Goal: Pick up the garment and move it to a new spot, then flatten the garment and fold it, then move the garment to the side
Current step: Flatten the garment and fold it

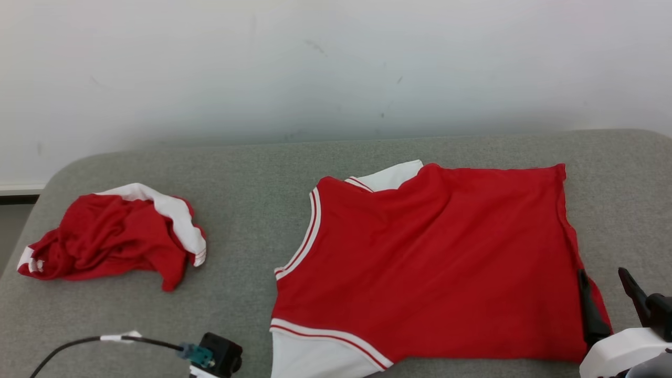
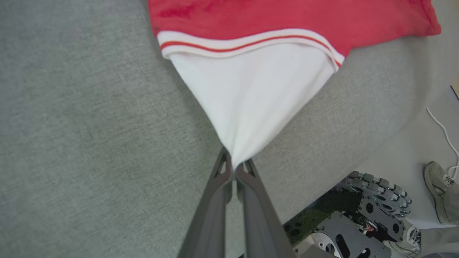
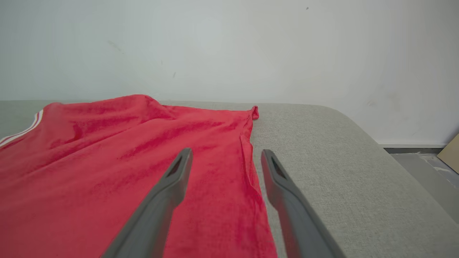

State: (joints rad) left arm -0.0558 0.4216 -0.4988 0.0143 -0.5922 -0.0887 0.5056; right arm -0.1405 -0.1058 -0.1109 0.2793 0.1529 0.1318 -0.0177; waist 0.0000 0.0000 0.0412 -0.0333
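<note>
Our left tool (image 2: 235,171) is pinched shut on the white panel (image 2: 251,100) at the near-left corner of the red jersey (image 1: 430,262). The jersey lies spread on the grey desk (image 1: 252,173), its long axis running left to right, armholes toward our left and hem toward our right. Our right tool (image 1: 611,299) is spread astride the hem's near corner, one finger over cloth, the other over desk. A crumpled red garment (image 1: 115,236) sits well apart to the left.
</note>
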